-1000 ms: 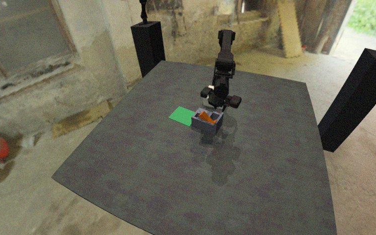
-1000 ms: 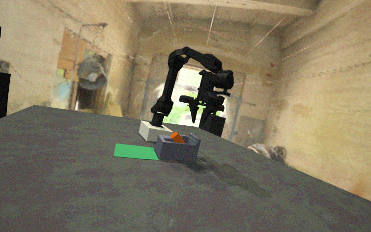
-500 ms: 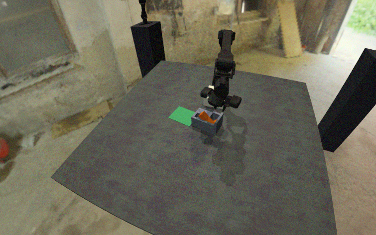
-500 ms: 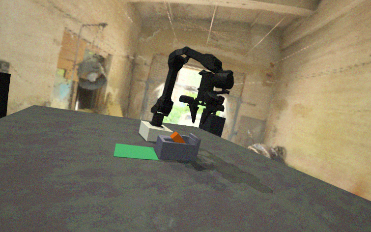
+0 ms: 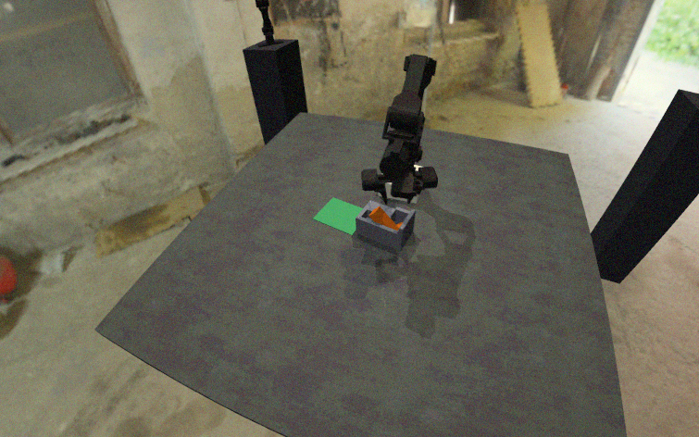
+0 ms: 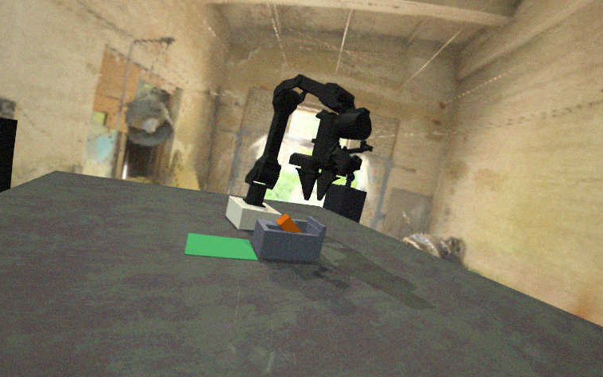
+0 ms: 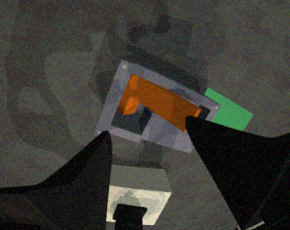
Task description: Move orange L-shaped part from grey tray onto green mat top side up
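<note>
The orange part (image 5: 382,217) (image 6: 287,223) (image 7: 163,99) is tilted in the grey tray (image 5: 378,234) (image 6: 287,248) (image 7: 110,99). Its end nearer the mat sticks up above the rim, and its L-shaped end is low in the pocket at the other side. The green mat (image 5: 335,215) (image 6: 219,246) (image 7: 231,109) lies flat beside the tray with nothing on it. My gripper (image 5: 398,202) (image 6: 313,199) (image 7: 148,129) is open and empty, above the tray and clear of the part. In the wrist view its right fingertip overlaps the raised end's corner.
The arm's pale base block (image 6: 247,215) (image 7: 138,180) stands behind the tray. The tray's right-hand end wall has a raised lip in the exterior view. Dark pillars (image 5: 276,86) (image 5: 661,179) carrying other arms stand beyond the table's edges.
</note>
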Action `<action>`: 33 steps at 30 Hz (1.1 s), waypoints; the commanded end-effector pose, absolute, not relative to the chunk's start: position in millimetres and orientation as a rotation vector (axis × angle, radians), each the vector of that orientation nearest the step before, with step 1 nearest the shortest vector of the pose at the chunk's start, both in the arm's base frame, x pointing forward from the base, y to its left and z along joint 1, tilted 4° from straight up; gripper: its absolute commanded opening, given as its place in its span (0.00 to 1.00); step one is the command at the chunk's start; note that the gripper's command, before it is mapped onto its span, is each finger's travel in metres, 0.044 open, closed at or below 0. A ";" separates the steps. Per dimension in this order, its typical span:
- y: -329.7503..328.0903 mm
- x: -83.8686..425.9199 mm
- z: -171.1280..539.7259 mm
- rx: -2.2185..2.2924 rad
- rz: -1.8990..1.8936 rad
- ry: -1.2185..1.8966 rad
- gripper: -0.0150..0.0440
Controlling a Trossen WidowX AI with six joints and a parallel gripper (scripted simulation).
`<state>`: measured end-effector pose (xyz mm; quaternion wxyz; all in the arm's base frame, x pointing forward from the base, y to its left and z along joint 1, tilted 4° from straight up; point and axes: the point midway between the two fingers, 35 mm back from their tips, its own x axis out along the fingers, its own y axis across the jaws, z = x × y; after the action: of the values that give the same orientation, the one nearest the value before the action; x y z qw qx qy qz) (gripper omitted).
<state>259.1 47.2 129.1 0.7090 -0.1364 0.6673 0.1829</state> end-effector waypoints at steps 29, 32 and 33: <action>-0.9 258.7 104.9 -1.091 1.132 1.178 0.73; -0.3 258.7 96.9 -1.091 1.132 1.178 0.73; -0.3 258.7 96.6 -1.091 1.132 1.178 0.73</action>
<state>258.1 -0.6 103.3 0.5560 -0.4588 0.5019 0.4780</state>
